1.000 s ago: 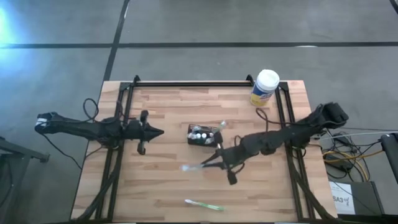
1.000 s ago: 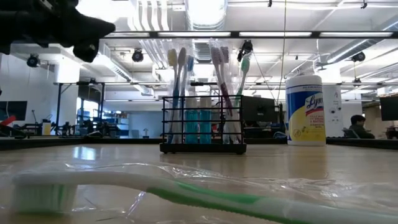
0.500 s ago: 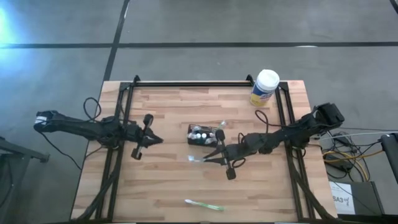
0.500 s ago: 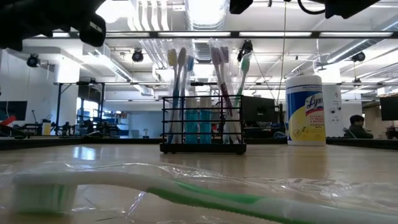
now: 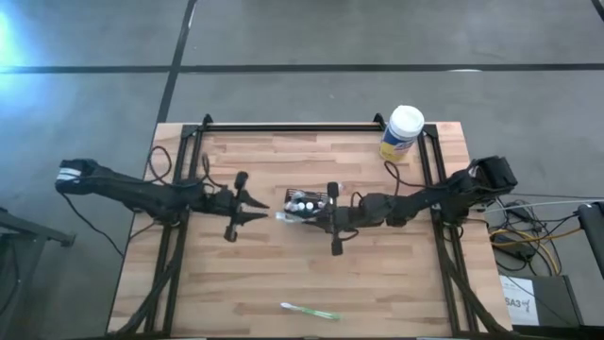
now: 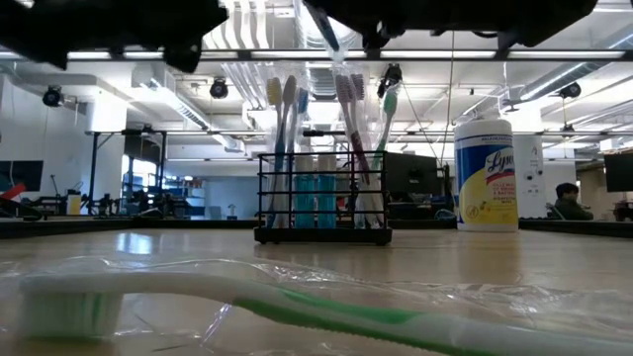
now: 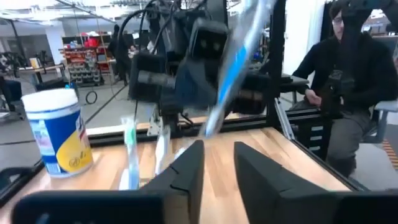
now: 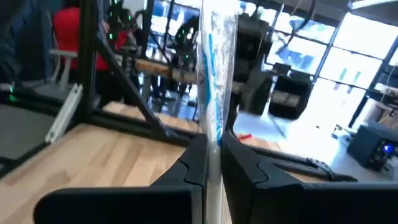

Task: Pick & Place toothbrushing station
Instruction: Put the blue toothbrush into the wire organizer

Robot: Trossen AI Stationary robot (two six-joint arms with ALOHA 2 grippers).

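Observation:
The black mesh holder [image 5: 310, 204] stands at the table's middle with several toothbrushes upright in it [image 6: 321, 198]. My right gripper [image 5: 316, 218] is beside and above it, shut on a blue toothbrush in clear wrap [image 8: 214, 62], which also shows in the left wrist view [image 7: 239, 62]. The brush's head [image 5: 283, 217] points toward the table's left. My left gripper [image 5: 257, 210] is open and empty, just left of the holder, facing it. A wrapped green toothbrush [image 5: 311, 310] lies flat near the front edge. My right gripper pinches the wrapped blue toothbrush by its handle [image 8: 215, 118] between its two fingers. The fingers come from the table's right, about level, and the brush runs on past their tips. The brush is lifted clear and slants above the holder [image 6: 324, 28].
A yellow canister with a white lid [image 5: 403, 132] stands at the far right corner. A black frame rail [image 5: 283, 126] runs along the far edge. A seated person [image 7: 354, 81] is beyond the table's right side. Bare wood lies between the holder and the green toothbrush.
My right gripper has carried the blue toothbrush from the table's middle toward the far edge, up to the holder, and the brush has swung from pointing near-left to pointing left. My left gripper has moved toward the table's right, closer to the holder.

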